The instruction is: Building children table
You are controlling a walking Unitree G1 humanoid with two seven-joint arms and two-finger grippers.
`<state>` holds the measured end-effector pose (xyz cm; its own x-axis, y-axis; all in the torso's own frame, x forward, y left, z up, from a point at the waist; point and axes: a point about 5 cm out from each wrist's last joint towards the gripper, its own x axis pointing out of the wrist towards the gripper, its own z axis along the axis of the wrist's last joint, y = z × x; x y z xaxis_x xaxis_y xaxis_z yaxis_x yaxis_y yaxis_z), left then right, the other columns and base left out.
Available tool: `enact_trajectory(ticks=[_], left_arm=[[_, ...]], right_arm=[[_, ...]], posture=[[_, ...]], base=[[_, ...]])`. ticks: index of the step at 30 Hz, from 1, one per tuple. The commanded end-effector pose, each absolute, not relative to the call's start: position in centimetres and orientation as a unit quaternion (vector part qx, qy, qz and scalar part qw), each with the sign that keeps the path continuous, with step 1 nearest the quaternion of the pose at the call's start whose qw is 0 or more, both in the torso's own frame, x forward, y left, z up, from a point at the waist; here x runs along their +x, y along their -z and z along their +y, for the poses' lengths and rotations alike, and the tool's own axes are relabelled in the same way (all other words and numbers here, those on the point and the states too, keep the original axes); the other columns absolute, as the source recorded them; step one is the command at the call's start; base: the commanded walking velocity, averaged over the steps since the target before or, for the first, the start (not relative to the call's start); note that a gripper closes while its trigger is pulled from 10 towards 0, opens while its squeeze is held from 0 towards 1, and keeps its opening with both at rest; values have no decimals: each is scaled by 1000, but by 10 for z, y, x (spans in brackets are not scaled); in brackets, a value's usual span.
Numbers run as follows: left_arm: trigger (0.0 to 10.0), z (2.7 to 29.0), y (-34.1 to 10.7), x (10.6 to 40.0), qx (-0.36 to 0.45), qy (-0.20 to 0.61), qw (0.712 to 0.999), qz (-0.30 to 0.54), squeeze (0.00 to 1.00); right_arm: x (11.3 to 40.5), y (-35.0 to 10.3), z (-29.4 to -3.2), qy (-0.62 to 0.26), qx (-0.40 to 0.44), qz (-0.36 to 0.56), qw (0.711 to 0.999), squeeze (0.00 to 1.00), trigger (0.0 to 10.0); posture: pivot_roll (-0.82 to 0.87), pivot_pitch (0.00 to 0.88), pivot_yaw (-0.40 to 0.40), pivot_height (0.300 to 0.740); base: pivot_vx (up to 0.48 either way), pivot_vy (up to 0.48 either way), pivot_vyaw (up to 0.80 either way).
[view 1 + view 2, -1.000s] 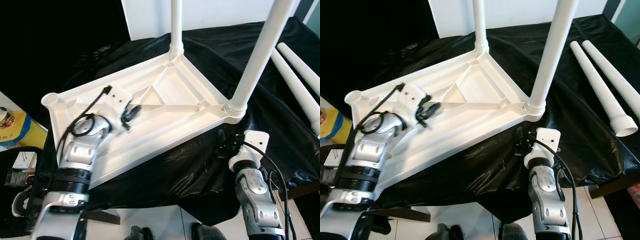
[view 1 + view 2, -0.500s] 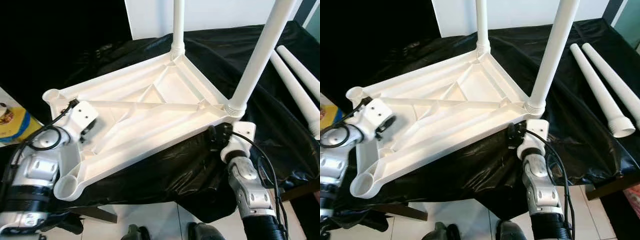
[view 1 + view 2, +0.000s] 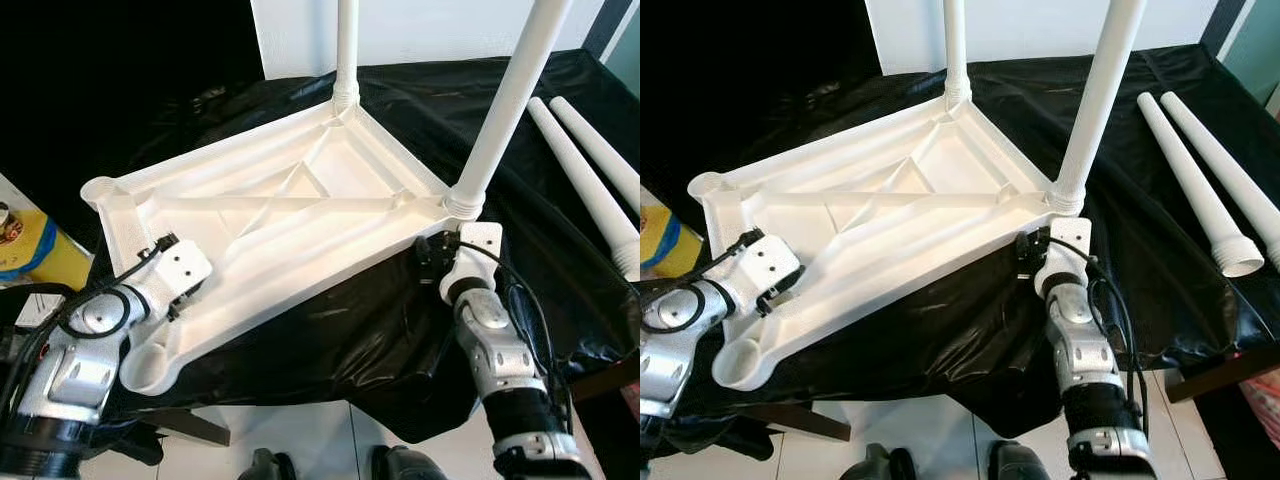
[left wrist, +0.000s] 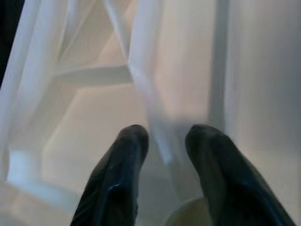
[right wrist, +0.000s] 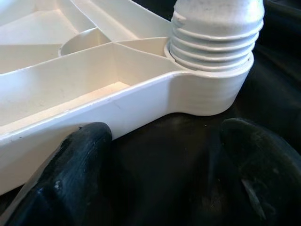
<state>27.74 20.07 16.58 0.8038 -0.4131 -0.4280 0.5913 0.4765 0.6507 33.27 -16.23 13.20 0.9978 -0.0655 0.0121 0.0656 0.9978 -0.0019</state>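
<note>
Black-draped surface, tabletop (image 3: 300,215) edge between spread right gripper (image 5: 160,155); left gripper (image 4: 164,141) straddling rib.

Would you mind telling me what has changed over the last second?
The left gripper drew back from the middle of the tabletop to its near rim, by an empty socket. The right gripper shifted a little at the corner under a screwed-in leg. Two loose legs stayed put.
</note>
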Motion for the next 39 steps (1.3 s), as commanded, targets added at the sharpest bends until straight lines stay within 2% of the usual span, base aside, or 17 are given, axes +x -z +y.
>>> enact_trajectory(ticks=[1,3,7,8,10,12,13,16,19,20,22,31,35,39], left_arm=[[10000,180,-145,259,385,408,814,152,0],[10000,163,-138,249,358,456,800,153,0],[10000,157,-135,246,343,471,798,155,0],[10000,137,-129,241,318,498,794,143,0],[10000,137,-129,241,318,498,794,143,0],[10000,129,-127,240,307,507,793,139,0],[10000,116,-125,241,299,512,795,128,0],[10000,116,-125,241,299,512,795,128,0],[10000,70,-126,248,253,529,805,95,0],[10000,70,-126,248,253,529,805,95,0],[10000,47,-128,251,236,544,801,81,0],[10000,17,-133,252,221,566,792,57,0],[10000,7,-141,257,211,556,803,39,0],[10000,12,-157,268,201,533,822,-1,0]], right_arm=[[336,-134,-156,25,1,-14,1000,0,10000],[339,-135,-159,36,2,-17,999,0,10000],[341,-136,-162,44,2,-18,999,0,10000],[342,-137,-169,55,1,-23,998,0,10000],[342,-137,-169,55,1,-23,998,0,10000],[343,-137,-171,60,0,-25,998,0,10000],[343,-138,-175,66,-1,-27,997,0,10000],[343,-138,-175,66,-1,-27,997,0,10000],[348,-142,-185,76,-3,-39,996,0,10000],[348,-142,-185,76,-3,-39,996,0,10000],[353,-143,-185,63,4,-40,997,0,10000],[365,-142,-183,48,-1,-26,998,0,10000],[367,-145,-193,73,-5,-34,997,0,10000],[363,-150,-203,97,-14,-66,993,0,10000]], posture=[[-59,147,42,740],[-64,150,46,740],[-68,152,51,740],[-83,159,60,740],[-83,159,60,740],[-85,160,61,740],[-97,165,65,740],[-97,165,65,740],[-118,172,78,740],[-118,172,78,740],[-122,171,79,740],[-120,161,85,740],[-117,157,81,740],[-114,153,74,740]], base=[[0,0,0],[0,0,0],[0,0,0],[0,0,0],[0,0,0],[0,0,0],[0,0,0],[0,0,0],[0,0,0],[0,0,0],[0,0,0],[0,0,0],[0,0,0],[0,0,0]])
